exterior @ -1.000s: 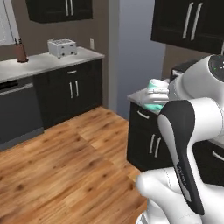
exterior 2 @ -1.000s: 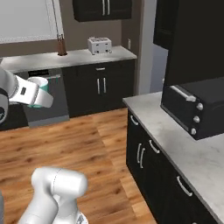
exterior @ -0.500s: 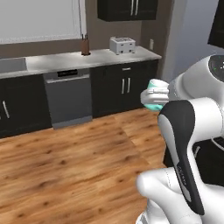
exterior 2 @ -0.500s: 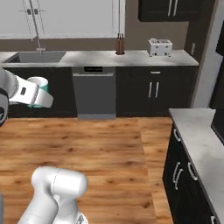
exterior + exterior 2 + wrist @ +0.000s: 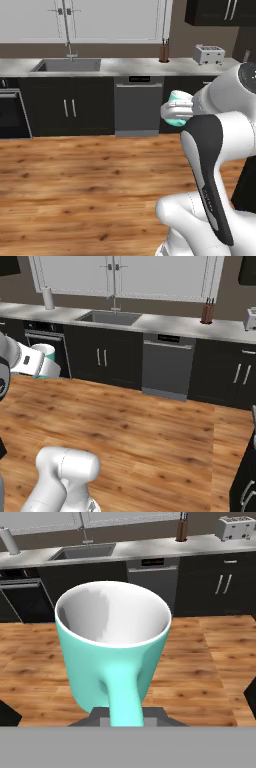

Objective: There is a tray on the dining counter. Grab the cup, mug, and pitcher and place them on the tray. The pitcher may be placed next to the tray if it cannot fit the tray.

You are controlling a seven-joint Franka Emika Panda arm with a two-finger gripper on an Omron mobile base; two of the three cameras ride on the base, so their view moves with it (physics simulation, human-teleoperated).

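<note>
Claw: the claw (image 5: 122, 714) is pinched tight on the handle of the mug (image 5: 113, 647).
Mug: teal with a pale inside, held up in the air over the wooden floor (image 5: 75, 185). It sits upright with nothing in it. From the left base view the mug (image 5: 176, 108) peeks out at the end of the white arm. From the right base view the mug (image 5: 47, 361) is at the left edge, next to the white hand.
Far wall: a long grey table (image 5: 170, 323) runs along it, over black cupboards.
Sink: the sink (image 5: 67, 64) is set in that table, with a tall tap behind it.
Dishwasher: the dishwasher (image 5: 138, 106) stands right of the sink, under the table.
Toaster: the silver toaster (image 5: 209, 53) sits on the table, far right.
Knife block: the brown knife block (image 5: 206, 313) stands between the sink and the toaster.
Paper roll: the white paper roll (image 5: 48, 298) stands upright on the table, left of the sink.
</note>
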